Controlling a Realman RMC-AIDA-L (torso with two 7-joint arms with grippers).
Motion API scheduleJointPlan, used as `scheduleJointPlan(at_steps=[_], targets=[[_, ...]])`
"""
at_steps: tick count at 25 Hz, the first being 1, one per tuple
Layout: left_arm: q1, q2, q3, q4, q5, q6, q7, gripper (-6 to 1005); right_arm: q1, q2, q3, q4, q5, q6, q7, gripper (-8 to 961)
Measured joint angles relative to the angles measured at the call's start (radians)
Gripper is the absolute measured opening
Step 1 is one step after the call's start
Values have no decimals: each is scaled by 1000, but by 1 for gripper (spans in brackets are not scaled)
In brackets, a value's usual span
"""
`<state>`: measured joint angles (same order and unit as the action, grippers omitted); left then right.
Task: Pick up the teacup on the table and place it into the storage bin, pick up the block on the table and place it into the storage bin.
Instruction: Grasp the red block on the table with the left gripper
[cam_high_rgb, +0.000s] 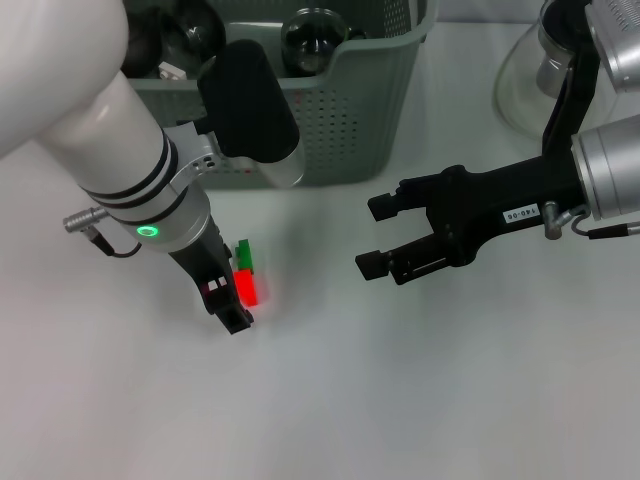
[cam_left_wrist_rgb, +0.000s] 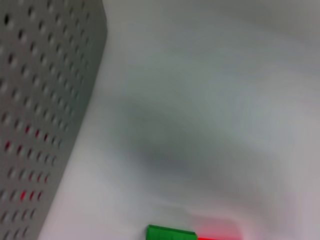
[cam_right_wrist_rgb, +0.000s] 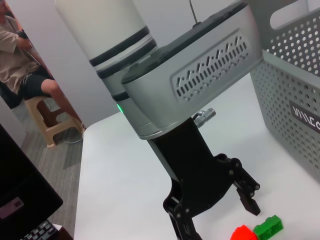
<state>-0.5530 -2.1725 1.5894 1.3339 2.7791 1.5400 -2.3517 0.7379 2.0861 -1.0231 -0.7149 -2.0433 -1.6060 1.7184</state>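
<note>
- On the table (cam_high_rgb: 420, 400) before the bin (cam_high_rgb: 350, 110), the block (cam_high_rgb: 245, 272) lies red-and-green, long axis running toward the bin.
- Left gripper (cam_high_rgb: 225, 300) is nearer, just beside it, fingers spread, holding nothing.
- Right gripper (cam_high_rgb: 375, 235) hovers well apart, open and empty.

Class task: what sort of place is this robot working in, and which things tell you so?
Probably an indoor lab or office: a plain white table, a seated person on a plastic stool beside it, and a keyboard at the edge.
</note>
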Motion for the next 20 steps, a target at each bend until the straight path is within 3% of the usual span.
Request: scheduleJointPlan(at_steps=[2,4,10,20], targets=[[-3,0,1,-9,0,0,-3,949,0,0,0,0,0,0,0,941],[-10,0,2,-23,1,-1,-9,818,0,0,0,0,0,0,0,941],[-19,0,11,-35,11,-10,-27,654,0,0,0,0,-1,0,0,940],[-23,-1,41,-39,11,-34,-43,657,-2,0,0,0,-4,0,-2,940]])
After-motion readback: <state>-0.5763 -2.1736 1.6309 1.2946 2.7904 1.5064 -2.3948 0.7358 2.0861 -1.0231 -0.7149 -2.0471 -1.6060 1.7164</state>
